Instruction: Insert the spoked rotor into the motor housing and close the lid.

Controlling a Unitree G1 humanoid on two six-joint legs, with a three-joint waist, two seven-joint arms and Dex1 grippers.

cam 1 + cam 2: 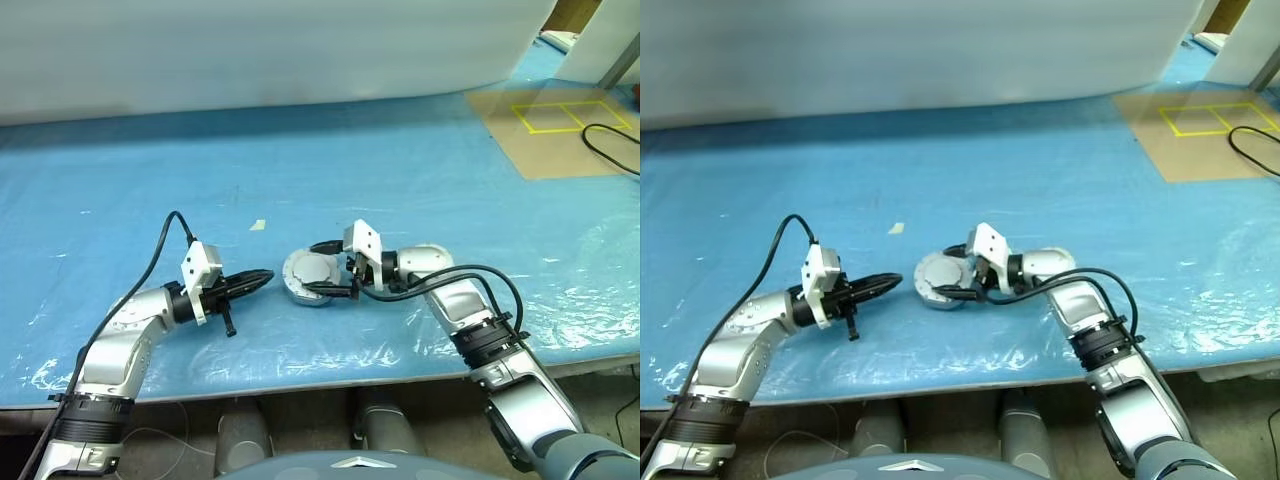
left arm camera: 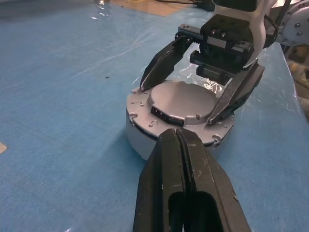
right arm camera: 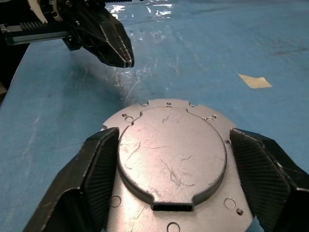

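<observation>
The lid (image 3: pixel 171 154) sits plain face up on the motor housing (image 2: pixel 145 137) on the blue surface (image 1: pixel 420 170). The right claw (image 2: pixel 190 99) straddles the lid, fingers spread beside its edges. The left claw (image 1: pixel 262 278) is closed, empty, just beside the housing.

Colours on the table (image 1: pixel 420 170): blue cover, grey part, black fingers.
Lid (image 3: pixel 171 154) plain pale silver-grey, faintly scratched, small holes round its rim. Table cover glossy bright blue. Right fingers (image 2: pixel 161 65) and left fingers (image 2: pixel 186 188) matt black. Brown board (image 1: pixel 555 125) carries yellow taped squares. Small tan scrap (image 1: pixel 258 225).
</observation>
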